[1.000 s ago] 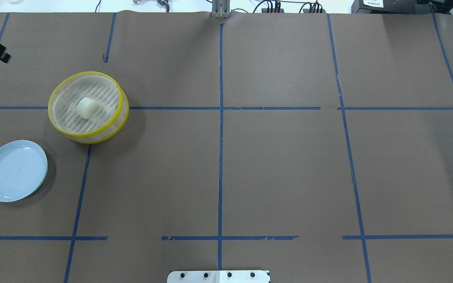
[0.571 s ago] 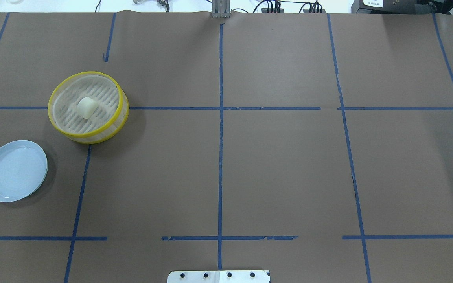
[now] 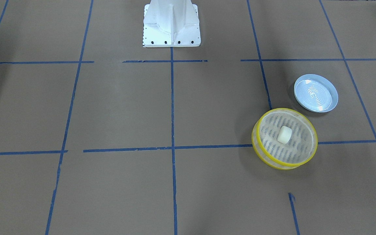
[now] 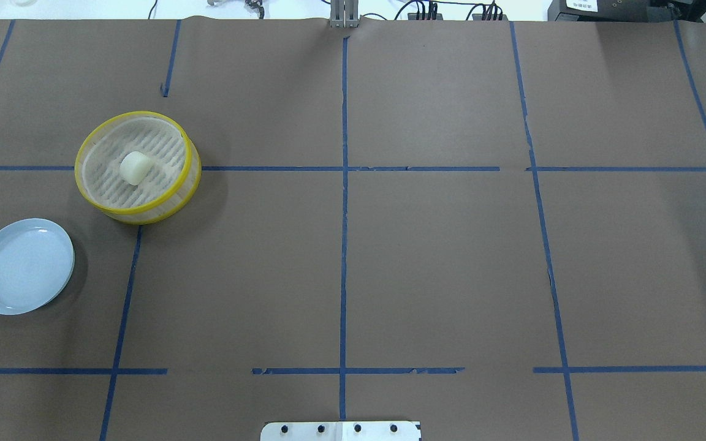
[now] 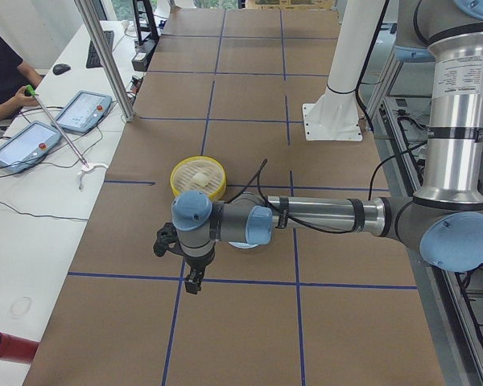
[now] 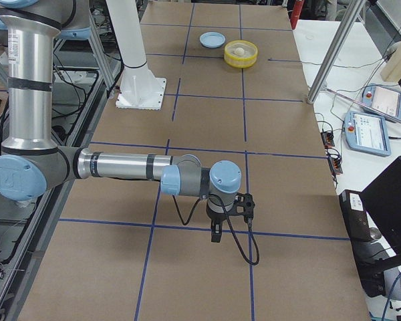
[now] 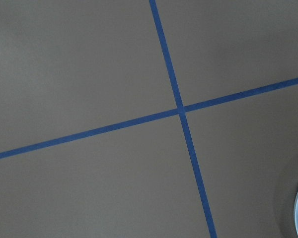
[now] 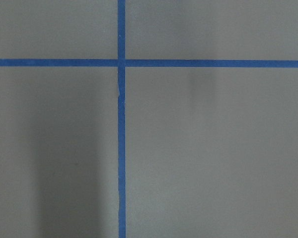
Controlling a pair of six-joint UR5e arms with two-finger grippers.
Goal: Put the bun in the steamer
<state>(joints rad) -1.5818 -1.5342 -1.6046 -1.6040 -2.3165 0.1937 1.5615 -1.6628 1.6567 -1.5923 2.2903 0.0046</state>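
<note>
The cream-white bun (image 4: pixel 134 167) lies on the slotted floor of the yellow-rimmed steamer (image 4: pixel 189 160), at the table's left in the overhead view. Both also show in the front-facing view: the bun (image 3: pixel 284 134) is inside the steamer (image 3: pixel 254 138). No gripper shows in the overhead or front-facing views. In the exterior left view my left gripper (image 5: pixel 193 281) hangs over bare table, nearer the camera than the steamer (image 5: pixel 177 178). In the exterior right view my right gripper (image 6: pixel 216 234) hangs over bare table, far from the steamer (image 6: pixel 241 62). I cannot tell whether either is open or shut.
An empty pale blue plate (image 4: pixel 22 266) sits beside the steamer, nearer the robot; it also shows in the front-facing view (image 3: pixel 315 93). The robot's white base (image 3: pixel 171 23) stands at the table's middle edge. Blue tape lines cross the brown table cover. An operator sits by tablets in the exterior left view.
A dark part of the left gripper at the overhead view's upper left edge one second ago has gone out of that view. The bun, steamer and plate have not moved.
</note>
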